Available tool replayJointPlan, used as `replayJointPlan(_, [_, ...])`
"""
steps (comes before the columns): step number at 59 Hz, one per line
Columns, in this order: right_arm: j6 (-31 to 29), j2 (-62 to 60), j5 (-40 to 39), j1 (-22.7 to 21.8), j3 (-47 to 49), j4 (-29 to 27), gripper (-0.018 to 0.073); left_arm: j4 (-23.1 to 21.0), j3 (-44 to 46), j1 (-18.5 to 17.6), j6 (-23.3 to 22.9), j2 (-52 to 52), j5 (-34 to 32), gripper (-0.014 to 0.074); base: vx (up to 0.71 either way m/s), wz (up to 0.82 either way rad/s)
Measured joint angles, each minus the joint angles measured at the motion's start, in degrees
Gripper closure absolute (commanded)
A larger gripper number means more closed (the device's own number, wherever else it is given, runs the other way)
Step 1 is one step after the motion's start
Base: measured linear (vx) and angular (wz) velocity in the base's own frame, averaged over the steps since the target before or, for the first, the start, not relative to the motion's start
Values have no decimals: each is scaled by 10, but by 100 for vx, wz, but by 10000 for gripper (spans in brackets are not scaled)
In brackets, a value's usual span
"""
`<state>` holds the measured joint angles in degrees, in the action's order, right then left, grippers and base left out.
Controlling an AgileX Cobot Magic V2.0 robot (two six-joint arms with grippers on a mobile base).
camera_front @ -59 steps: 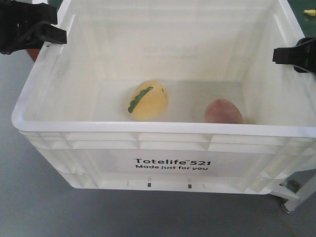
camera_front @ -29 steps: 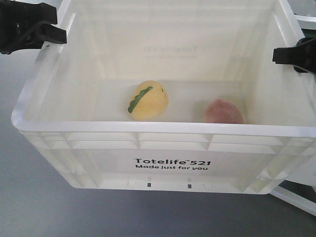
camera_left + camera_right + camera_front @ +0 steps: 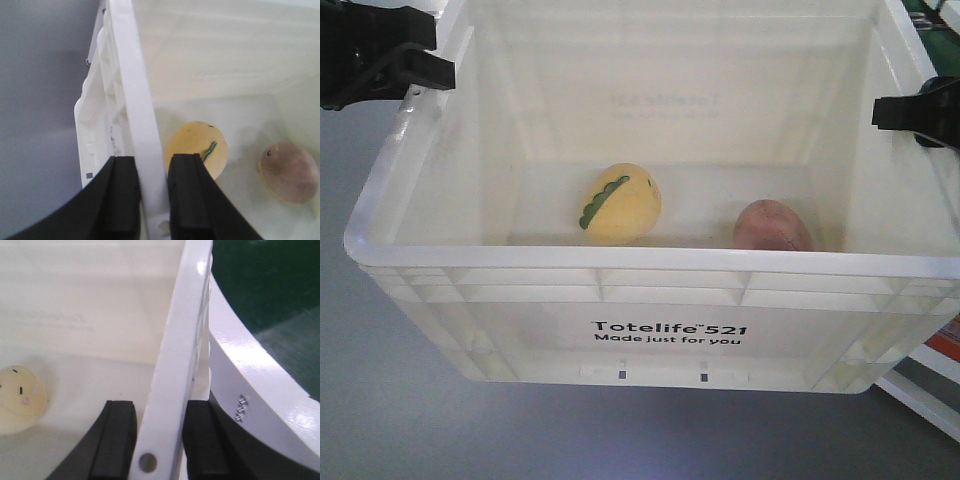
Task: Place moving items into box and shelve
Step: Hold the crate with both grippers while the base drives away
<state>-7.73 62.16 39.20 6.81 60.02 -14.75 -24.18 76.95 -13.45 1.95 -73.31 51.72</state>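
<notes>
Two toys lie on the box [image 3: 650, 262] floor: yellow toy [image 3: 620, 204] mid-left, reddish toy [image 3: 772, 226] near front-right corner, apart. Vs 1 s ago the box keeps the same spot in frame while the bkgd slides. A white rail [image 3: 920, 395] now shows at lower R. Judgement: packing done, carry to shelf underway. Both arms clamp side rims: left gripper [image 3: 150, 200] on L wall, right gripper [image 3: 160, 440] on R wall. Grey floor [image 3: 400, 420] is open on L. Rail sits close under the R corner, so watch that edge.
</notes>
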Motion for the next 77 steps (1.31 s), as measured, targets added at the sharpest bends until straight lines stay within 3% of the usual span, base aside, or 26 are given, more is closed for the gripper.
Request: replayJointPlan(77, [0, 0, 1, 0, 0, 0, 565, 0, 0, 0, 0, 0, 0, 603, -5, 53])
